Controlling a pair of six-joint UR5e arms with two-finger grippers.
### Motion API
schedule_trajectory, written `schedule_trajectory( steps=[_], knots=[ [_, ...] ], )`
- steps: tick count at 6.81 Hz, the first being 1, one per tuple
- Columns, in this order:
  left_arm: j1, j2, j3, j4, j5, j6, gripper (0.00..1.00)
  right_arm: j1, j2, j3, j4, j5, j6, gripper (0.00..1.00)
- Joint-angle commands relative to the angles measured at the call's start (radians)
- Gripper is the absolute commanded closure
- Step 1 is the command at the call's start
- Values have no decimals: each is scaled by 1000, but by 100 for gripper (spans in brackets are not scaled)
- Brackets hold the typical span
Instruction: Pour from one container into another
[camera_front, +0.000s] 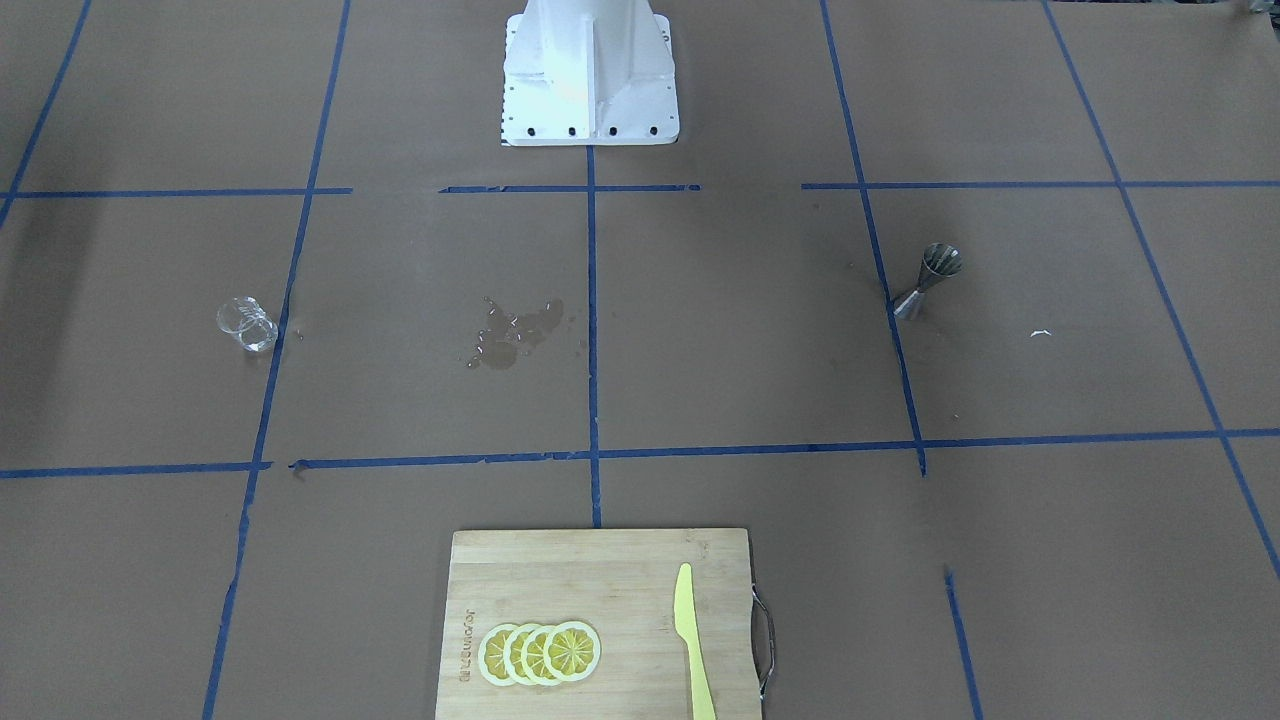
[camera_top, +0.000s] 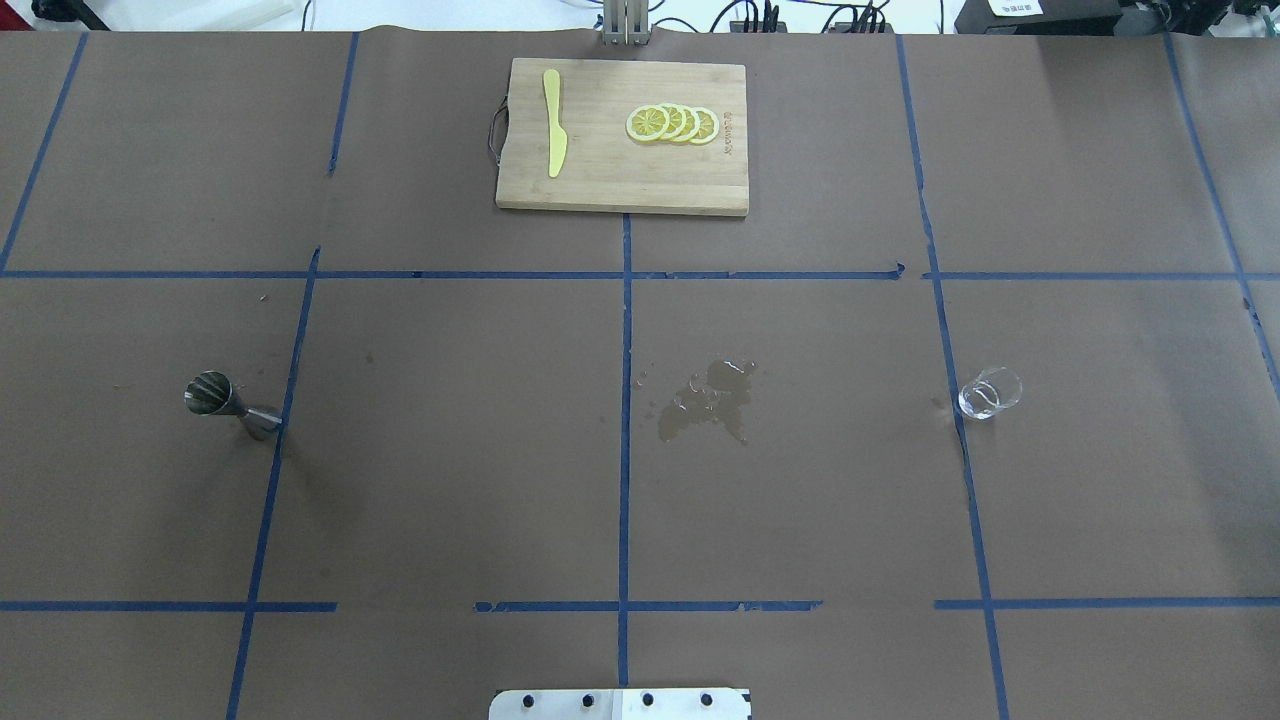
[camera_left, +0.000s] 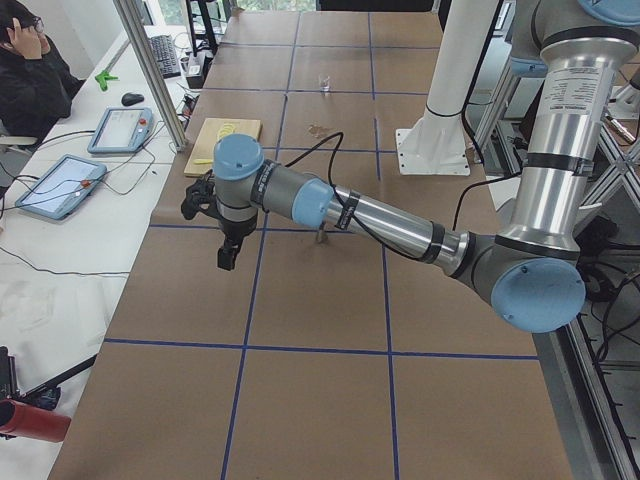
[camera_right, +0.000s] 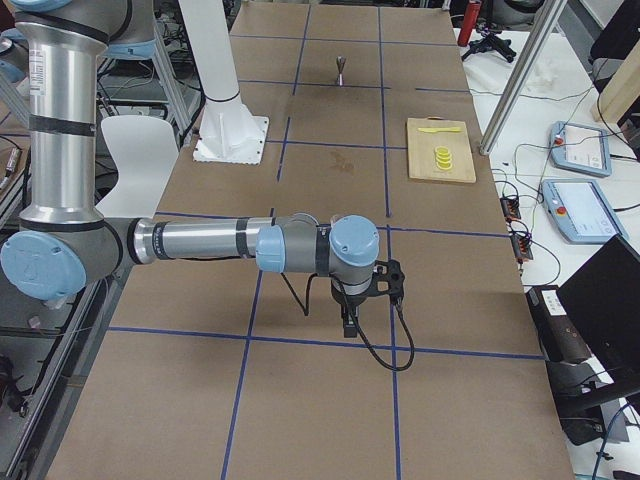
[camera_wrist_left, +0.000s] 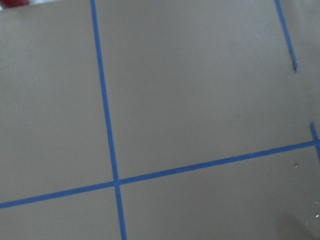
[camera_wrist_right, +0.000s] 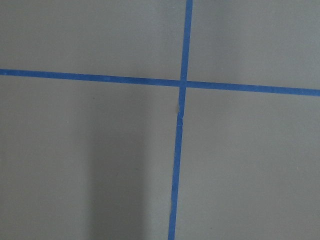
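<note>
The small clear cup stands on the brown paper on my right side, and it is tiny and far off in the exterior left view. On my left side stands the steel jigger. My left gripper hangs over the table's left end, well away from the jigger. Over the right end hangs my right gripper, away from the cup. Both show only in the side views, and they are open. The wrist views show mostly paper and blue tape.
A wet spill marks the paper between cup and jigger. A wooden cutting board with lemon slices and a yellow knife lies at the far middle edge. The robot's white base is on the near side.
</note>
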Motion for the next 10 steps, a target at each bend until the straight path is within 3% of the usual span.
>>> schedule_trajectory(
  steps=[1, 4, 5, 7, 9, 10],
  knots=[
    [81, -21, -60, -5, -39, -108, 0, -1, 1, 49, 1, 36, -1, 0],
    [210, 69, -332, -6, 53, -404, 0, -1, -5, 99, -11, 64, -1, 0],
    [282, 109, -452, -9, 133, -590, 0, -1, -8, 108, -11, 69, -1, 0],
    [542, 147, -610, -14, 419, -912, 0, -1, -13, 114, -13, 77, -1, 0],
    [760, 160, -622, -6, 597, -1181, 0, -1, -13, 114, -13, 77, -1, 0],
    [919, 175, -622, -8, 751, -1358, 0, -1, -13, 114, -13, 77, -1, 0]
  ],
)
